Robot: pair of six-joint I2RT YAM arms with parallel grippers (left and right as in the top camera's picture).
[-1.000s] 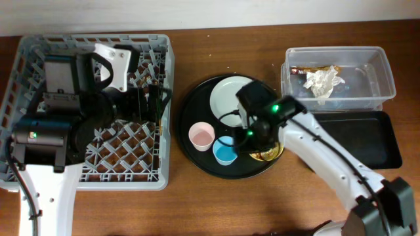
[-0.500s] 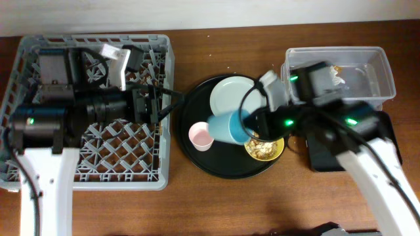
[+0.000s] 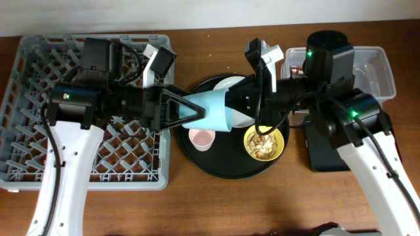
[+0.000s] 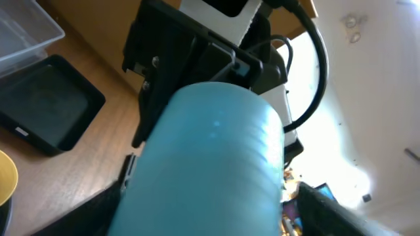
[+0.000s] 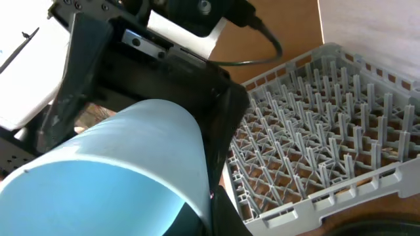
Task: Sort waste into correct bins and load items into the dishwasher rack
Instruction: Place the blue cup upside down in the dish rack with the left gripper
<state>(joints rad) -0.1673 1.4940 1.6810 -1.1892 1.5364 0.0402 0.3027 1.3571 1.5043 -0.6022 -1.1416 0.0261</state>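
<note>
The light-blue cup (image 3: 211,111) lies on its side in the air above the round tray, between both grippers. My right gripper (image 3: 237,108) is shut on its rim, as the right wrist view shows the cup (image 5: 118,170) at my jaws (image 5: 210,210). My left gripper (image 3: 187,111) is open around the cup's base; in the left wrist view the cup (image 4: 210,164) fills the gap between the fingers (image 4: 210,219). The pink cup (image 3: 201,136), the yellow bowl (image 3: 264,143) with brown scraps and the pale plate (image 3: 224,87) stay on the tray. The tissue is hidden.
The grey dishwasher rack (image 3: 39,177) stands at the left, also in the right wrist view (image 5: 315,131). The big round black tray (image 3: 216,167) is in the middle. The clear tub (image 3: 384,72) and the shallow black tray (image 3: 328,157) are at the right, under my right arm.
My right gripper lifted the blue cup off the round tray and turned it on its side toward the left. My left arm swung right from the rack to meet it.
</note>
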